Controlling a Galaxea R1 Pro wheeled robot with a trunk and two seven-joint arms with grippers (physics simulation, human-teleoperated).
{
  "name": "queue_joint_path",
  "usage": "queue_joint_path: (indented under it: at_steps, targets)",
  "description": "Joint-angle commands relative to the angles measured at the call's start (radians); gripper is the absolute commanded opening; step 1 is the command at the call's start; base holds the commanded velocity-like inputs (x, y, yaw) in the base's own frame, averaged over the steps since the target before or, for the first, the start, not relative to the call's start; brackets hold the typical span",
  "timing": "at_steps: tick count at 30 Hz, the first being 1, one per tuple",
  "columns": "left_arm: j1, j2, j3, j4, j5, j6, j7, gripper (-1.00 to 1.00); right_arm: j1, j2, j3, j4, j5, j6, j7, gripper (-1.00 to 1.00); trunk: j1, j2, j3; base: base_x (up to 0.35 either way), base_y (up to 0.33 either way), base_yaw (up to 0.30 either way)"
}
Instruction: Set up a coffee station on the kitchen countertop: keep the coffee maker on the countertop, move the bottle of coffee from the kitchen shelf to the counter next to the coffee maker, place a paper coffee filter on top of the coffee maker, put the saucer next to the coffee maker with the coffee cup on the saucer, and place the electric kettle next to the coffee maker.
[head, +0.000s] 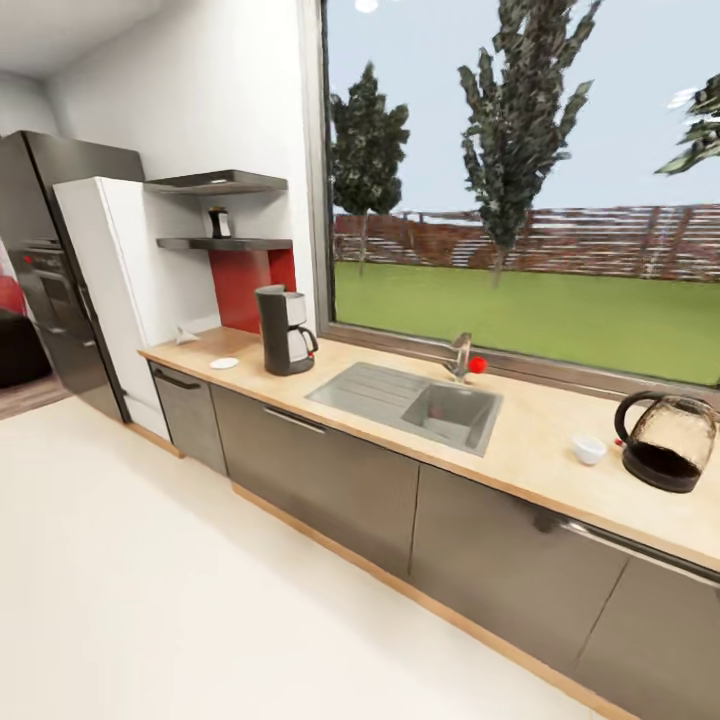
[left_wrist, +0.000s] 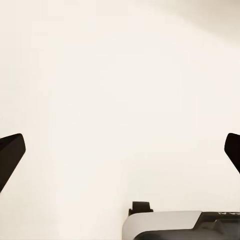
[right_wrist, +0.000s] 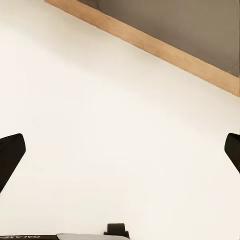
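The black and grey drip coffee maker is seen standing upright on the light wooden countertop, between the red backsplash panel and the steel sink. Just beside it, towards the end of the counter, a small white round saucer lies flat, and a little farther back a small white folded paper coffee filter is set near the wall. On the lower of two dark wall shelves above, a dark bottle of coffee is placed (its label is too small to read). Well apart, past the sink, a small white coffee cup sits on the counter just beside the dark glass electric kettle. A chrome tap with a red knob is fixed behind the sink.

In the left wrist view, the left gripper is held wide apart over pale floor, nothing between its fingers. The right gripper is likewise spread open above the cream floor, near the wooden plinth of the cabinets.
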Motion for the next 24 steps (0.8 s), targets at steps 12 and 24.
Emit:
queue_joint_path:
  at_steps: [12,24]
  targets:
    - [0.0,0.0,0.0,0.001,0.0,-0.005,0.001,1.0,0.0,0.0,-0.002,0.001,0.001,-0.003,0.0,1.0,0.001,0.0,0.0,0.334,0.0,0.274]
    - [0.001,0.0,0.0,0.0,0.001,-0.005,0.001,1.0,0.0,0.0,-0.002,0.001,0.001,-0.003,0.0,1.0,0.001,0.0,0.0,0.334,0.083,0.274]
